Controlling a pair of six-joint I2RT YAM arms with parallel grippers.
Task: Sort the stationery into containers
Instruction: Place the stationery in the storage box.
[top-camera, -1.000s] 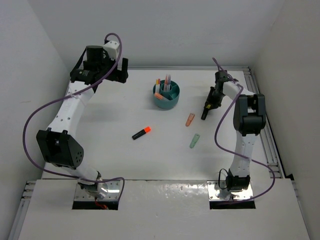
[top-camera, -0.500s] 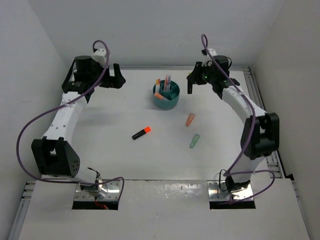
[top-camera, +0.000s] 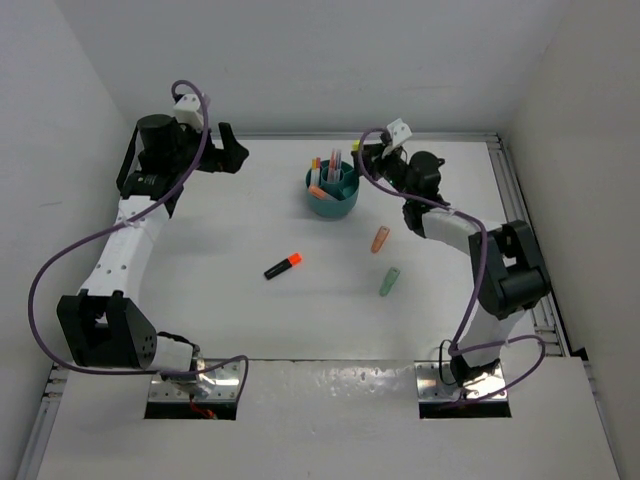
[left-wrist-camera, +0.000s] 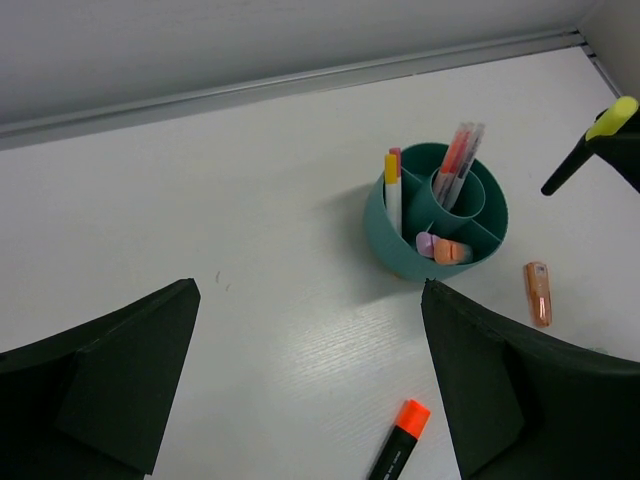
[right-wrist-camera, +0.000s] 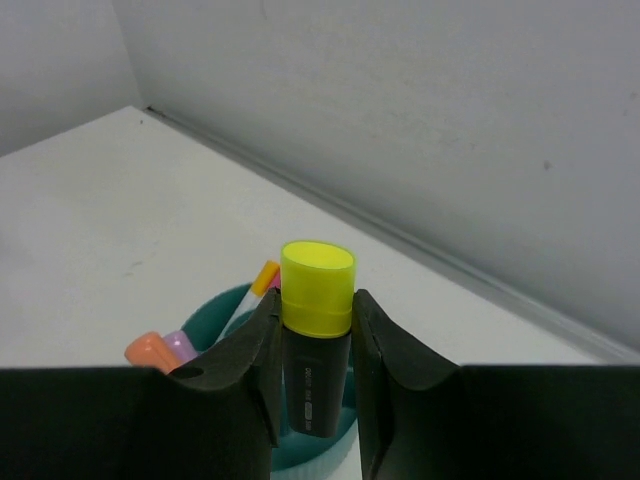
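Note:
The teal organiser cup (top-camera: 330, 208) stands at the table's back centre and holds thin pink and orange pens, a yellow-capped pen and stubby pink and orange markers. My right gripper (top-camera: 361, 153) is shut on a black-yellow marker (right-wrist-camera: 317, 275), upright, just above the cup's right rim (right-wrist-camera: 215, 305). My left gripper (top-camera: 228, 152) is open and empty, high at the back left, well away from the cup (left-wrist-camera: 400, 255). On the table lie a black-orange marker (top-camera: 283, 265), an orange marker (top-camera: 380, 238) and a green marker (top-camera: 389, 281).
The back wall and its metal rail run close behind the cup. A metal rail lines the table's right edge (top-camera: 530, 250). The left wrist view also shows the black-orange marker (left-wrist-camera: 398, 452) and the orange marker (left-wrist-camera: 538, 293).
My right arm has swung left from the table's right side to above the cup, carrying the black-yellow marker. My left arm has barely moved.

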